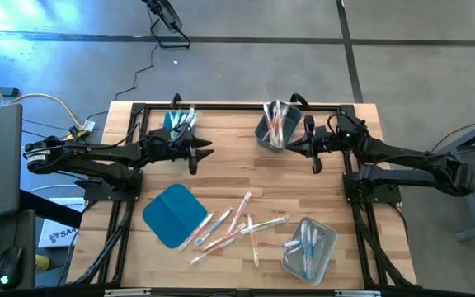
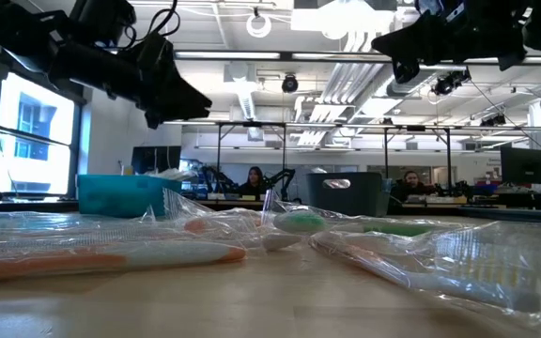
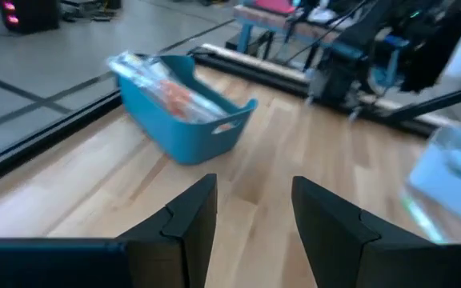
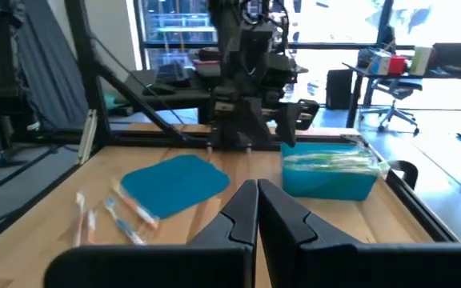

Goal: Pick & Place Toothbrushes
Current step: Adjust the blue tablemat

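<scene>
Meanwhile, toothbrushes (image 1: 236, 224) fill the teal bin (image 1: 174, 122), grey bin (image 1: 272, 130) and clear bin (image 1: 309, 248).

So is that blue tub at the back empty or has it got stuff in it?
Not empty. The teal bin already holds a bundle of wrapped toothbrushes that pokes up above its rim.

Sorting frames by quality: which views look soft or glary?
Left wrist view: teal bin and background smeared by blur. Low view: nearest wrapped toothbrushes out of focus, ceiling lights glaring. Right wrist view: windows blown out. High view: blue glare top left.
</scene>
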`<state>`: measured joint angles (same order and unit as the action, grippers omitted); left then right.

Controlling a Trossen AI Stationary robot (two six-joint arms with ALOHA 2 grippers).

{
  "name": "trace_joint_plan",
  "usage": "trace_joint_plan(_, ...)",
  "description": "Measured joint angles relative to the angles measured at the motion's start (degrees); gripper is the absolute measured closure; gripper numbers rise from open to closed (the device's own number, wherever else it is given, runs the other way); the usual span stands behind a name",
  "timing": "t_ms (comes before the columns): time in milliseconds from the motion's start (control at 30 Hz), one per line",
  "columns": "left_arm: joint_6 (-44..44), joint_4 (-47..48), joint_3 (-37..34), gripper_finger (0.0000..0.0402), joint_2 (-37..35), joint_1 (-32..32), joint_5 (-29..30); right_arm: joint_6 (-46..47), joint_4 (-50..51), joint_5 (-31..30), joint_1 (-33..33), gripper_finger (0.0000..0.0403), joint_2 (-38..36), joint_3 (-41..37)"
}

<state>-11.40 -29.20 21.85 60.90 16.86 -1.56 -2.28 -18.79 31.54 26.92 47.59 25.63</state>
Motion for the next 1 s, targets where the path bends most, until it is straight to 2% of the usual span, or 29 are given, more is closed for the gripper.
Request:
trace_joint_plan(100, -1.9, -0.7, 0.3, 0.0241, 0.0, -0.7, -1.9, -0.4, 0.1, 2.2, 1.2, 0.0398, 0.0, 0.0)
trace_joint_plan(200, -2.4, 2.1, 1.7, 0.0242, 0.1, -3.9, 0.6, -0.4, 0.1, 2.6, 2.5, 0.0398, 0.0, 0.0)
trace_joint_plan(367, -2.1, 13.5, 6.7, 0.0259, 0.1, -10.8, 8.0, -1.2, 0.3, 6.9, 3.4, 0.0398, 0.3, 0.0)
trace_joint_plan(567, -3.1, 23.9, 11.2, 0.0279, 0.1, -15.5, 10.1, -1.2, -0.2, 12.5, 7.3, 0.0398, -0.2, -0.1)
trace_joint_plan(733, -6.7, 30.0, 13.4, 0.0290, 0.1, -18.6, 10.5, 0.4, -0.8, 12.1, 8.1, 0.0398, -0.1, -0.1)
trace_joint_plan(900, -9.7, 37.7, 15.7, 0.0303, 0.1, -22.1, 15.1, -2.2, -2.3, 12.3, 7.5, 0.0398, 0.2, -0.3)
trace_joint_plan(1000, -10.0, 39.7, 16.7, 0.0308, 0.1, -23.8, 15.7, -2.1, -4.3, 12.4, 7.6, 0.0398, 0.2, -1.6)
